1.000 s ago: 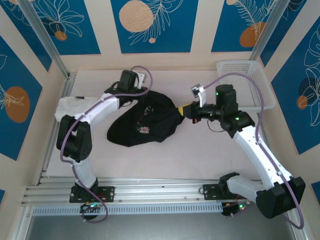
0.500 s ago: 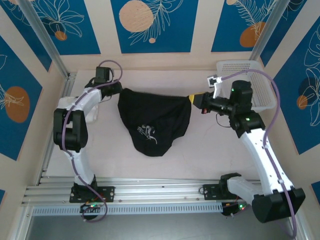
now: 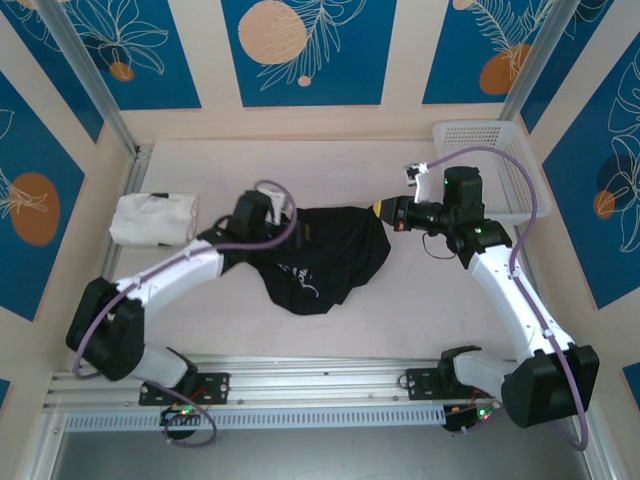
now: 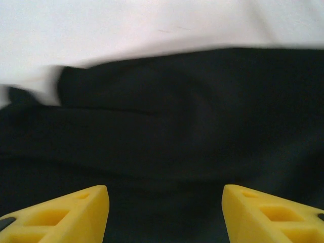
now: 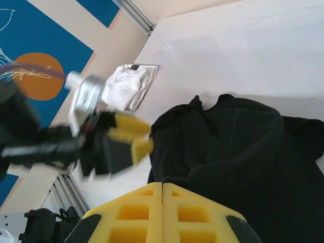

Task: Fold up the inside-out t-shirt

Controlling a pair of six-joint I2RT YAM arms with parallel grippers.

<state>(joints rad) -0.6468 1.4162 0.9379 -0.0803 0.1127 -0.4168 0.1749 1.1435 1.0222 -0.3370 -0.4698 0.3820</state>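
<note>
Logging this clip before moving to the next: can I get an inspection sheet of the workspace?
Surface: pale table, smooth.
Job's things: black t-shirt, rumpled at centre, not yet folded.
Clutter: folded white garment at left; basket at far right.
Pincers: left pincer open over the t-shirt; right pincer shut on its right corner.
Cables: purple cables loop over both arms.
Surroundings: blue leaf-print panels.

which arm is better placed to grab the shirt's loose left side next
Left. The left gripper is open and hangs close over the t-shirt on that side, so it could probably close on cloth right there. The right gripper is shut at the right corner, apparently holding it.
</note>
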